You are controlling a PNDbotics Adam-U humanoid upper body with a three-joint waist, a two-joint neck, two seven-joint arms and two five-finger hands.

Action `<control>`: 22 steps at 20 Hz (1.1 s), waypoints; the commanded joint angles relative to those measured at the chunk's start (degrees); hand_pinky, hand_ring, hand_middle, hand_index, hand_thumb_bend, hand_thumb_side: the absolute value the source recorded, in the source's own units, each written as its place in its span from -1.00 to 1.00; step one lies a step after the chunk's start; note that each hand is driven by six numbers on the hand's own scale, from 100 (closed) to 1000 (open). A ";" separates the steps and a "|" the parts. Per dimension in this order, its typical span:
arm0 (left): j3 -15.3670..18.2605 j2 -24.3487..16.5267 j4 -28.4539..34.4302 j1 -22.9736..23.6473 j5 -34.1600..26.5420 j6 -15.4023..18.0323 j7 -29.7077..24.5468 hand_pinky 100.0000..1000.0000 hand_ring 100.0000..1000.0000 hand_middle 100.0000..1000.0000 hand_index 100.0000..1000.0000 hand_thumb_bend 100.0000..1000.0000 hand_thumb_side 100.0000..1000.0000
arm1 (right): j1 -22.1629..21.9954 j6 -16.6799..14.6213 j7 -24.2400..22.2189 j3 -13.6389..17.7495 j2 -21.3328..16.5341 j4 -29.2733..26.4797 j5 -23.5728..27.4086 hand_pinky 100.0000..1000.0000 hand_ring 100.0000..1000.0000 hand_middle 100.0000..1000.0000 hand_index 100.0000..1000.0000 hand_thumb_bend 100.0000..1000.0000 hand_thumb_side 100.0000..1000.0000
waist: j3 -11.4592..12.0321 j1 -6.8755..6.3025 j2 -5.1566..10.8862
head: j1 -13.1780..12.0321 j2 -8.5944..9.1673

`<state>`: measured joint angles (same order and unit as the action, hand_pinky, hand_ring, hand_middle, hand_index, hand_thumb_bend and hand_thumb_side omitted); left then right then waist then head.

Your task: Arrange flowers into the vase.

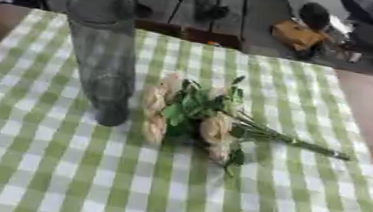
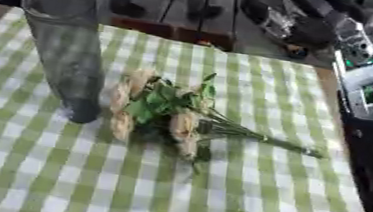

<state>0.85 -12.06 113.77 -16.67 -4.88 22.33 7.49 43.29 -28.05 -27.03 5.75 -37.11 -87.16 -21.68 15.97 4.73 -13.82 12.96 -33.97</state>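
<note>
One bunch of cream flowers (image 1: 193, 116) lies on bench (image 1: 302, 202) just beside glass vase (image 1: 104, 53). Robot hand can't be made out clearly, so state unknown. Stems look light, floppy; grab mid-stem, w/ care.

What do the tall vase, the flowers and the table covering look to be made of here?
Vase: probably clear glass, slightly smoky; the check pattern shows through its wall. Flowers: cream blooms with green leaves and stems, lying flat; real or artificial cannot be told. Tablecloth: green-and-white check, matte, likely woven fabric, though coated cloth is possible.
</note>
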 commanded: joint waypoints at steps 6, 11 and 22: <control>-0.21 -0.86 0.82 -0.27 -0.21 0.13 0.05 -0.07 0.62 0.84 0.88 -1.00 0.66 | 1.87 -7.55 -2.25 -1.80 -6.82 11.61 -11.28 0.48 0.61 0.57 0.85 0.53 0.61 | 0.09 -0.10 1.08 | -0.13 0.79; -0.23 -0.87 0.82 -0.35 -0.19 0.12 0.04 -0.07 0.62 0.84 0.88 -1.00 0.66 | 0.20 -7.48 -2.12 -1.90 -7.93 13.80 -14.77 0.56 0.70 0.68 1.00 0.57 0.31 | 0.05 0.04 0.84 | -0.31 0.97; -0.24 -0.81 0.82 -0.62 -0.17 0.09 0.03 -0.07 0.62 0.84 0.89 -1.00 0.66 | -4.01 -4.80 -0.43 -2.86 -7.53 15.52 -15.60 0.61 0.77 0.74 0.94 0.34 0.08 | 0.11 0.16 0.45 | -0.26 1.26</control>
<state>0.59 -12.07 113.77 -16.66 -4.98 22.33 7.49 38.67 -33.07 -28.09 2.69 -42.71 -71.44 -37.13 16.07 5.08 -14.15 12.72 -33.30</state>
